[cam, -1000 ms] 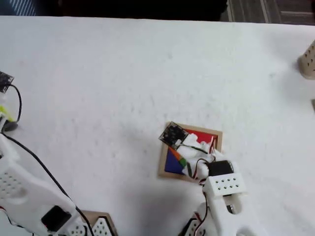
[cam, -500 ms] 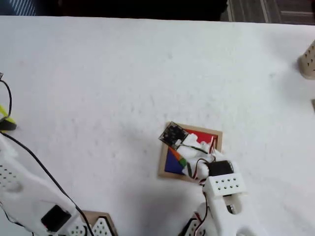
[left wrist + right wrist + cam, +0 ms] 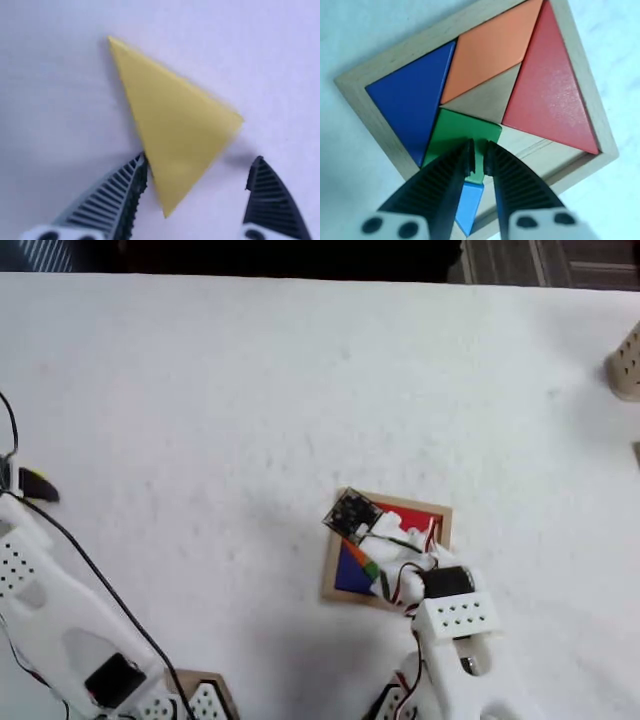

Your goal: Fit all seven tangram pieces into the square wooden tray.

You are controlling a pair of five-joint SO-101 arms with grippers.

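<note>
Square wooden tray [image 3: 328,575] sits on the white table [image 3: 250,390], right of centre and toward the near edge, partly under the right arm [image 3: 455,615]. Seen from the right wrist, the tray [image 3: 381,125] holds a blue triangle [image 3: 412,107], an orange parallelogram [image 3: 490,47], a red triangle [image 3: 550,95] and a green square [image 3: 462,137], edges touching. A wood-coloured triangle [image 3: 482,102] lies between orange, red and green; whether it is a piece or bare floor, I cannot tell. A light-blue triangle [image 3: 468,200] lies by the rim, next to the green square. A pale strip of tray floor [image 3: 535,150] is open along the rim below the red triangle. Right gripper [image 3: 479,149] hangs over the green square, jaws narrow with only a thin slit between them and nothing seen gripped. Left arm [image 3: 50,610] is at the table's far left edge, well apart from the tray. Yellow triangle [image 3: 175,125] lies flat on the table there. Left gripper [image 3: 200,161] is spread wide, straddling one corner of it, with one fingertip [image 3: 137,172] just beside its edge.
</note>
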